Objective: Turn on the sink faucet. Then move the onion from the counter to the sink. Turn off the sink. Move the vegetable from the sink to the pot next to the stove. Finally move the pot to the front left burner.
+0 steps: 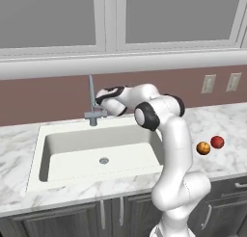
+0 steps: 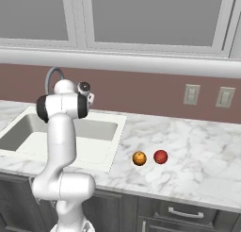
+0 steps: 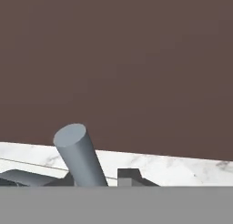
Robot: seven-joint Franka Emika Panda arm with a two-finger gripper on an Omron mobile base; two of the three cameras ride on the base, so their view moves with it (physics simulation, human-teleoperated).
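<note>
The sink faucet [image 1: 90, 98] rises as a thin grey gooseneck behind the cream-white sink [image 1: 58, 149]. My gripper [image 1: 100, 105] is open and sits right at the faucet's base, by the side lever. In the hand view a grey cylinder of the faucet [image 3: 79, 159] stands just left of a dark fingertip [image 3: 129, 176], with brown backsplash behind. The red onion [image 1: 217, 142] lies on the marble counter [image 1: 226, 120] right of the sink, and from the other side the onion [image 2: 160, 156] is well right of the sink [image 2: 101, 153]. The pot and the stove are out of view.
An orange ball with dark stripes [image 1: 203, 148] lies just left of the onion, also seen as the orange ball [image 2: 139, 158]. Two wall outlets [image 1: 208, 83] sit on the backsplash. Dark cabinet doors [image 1: 58, 224] run below the counter. My arm's elbow [image 1: 147, 115] hangs over the sink's right rim.
</note>
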